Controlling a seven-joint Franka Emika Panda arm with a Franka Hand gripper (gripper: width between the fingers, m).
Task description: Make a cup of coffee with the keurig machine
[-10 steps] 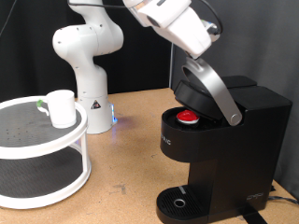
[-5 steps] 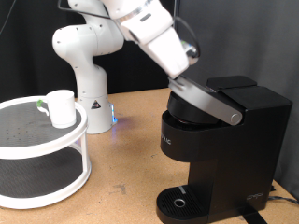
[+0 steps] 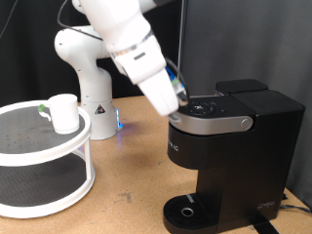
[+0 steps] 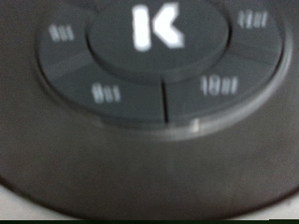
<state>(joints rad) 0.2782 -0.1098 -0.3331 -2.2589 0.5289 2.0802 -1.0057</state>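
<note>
The keurig machine (image 3: pixel 239 146) stands at the exterior view's right, its lid with the silver-grey handle (image 3: pixel 216 123) lying flat and shut. My gripper (image 3: pixel 179 99) rests at the lid's left end, just over the round button panel (image 3: pixel 203 108). The wrist view is filled by that panel (image 4: pixel 154 56), with the lit K button (image 4: pixel 154 26) and cup-size buttons around it; no fingers show there. The white cup (image 3: pixel 64 112) stands upright on the top of a white two-tier stand (image 3: pixel 44 146) at the left, far from the gripper. The circular drip tray (image 3: pixel 185 211) has nothing on it.
The arm's white base (image 3: pixel 90 68) stands at the back, between the stand and the machine, with a blue light at its foot. Bare wooden table (image 3: pixel 132 166) lies between the stand and the machine. A small green thing (image 3: pixel 43 108) is on the cup's handle.
The lid has gone from raised, with a red-topped pod showing in the chamber, to fully shut. My arm swung down and to the left with it; the pod is now hidden.
</note>
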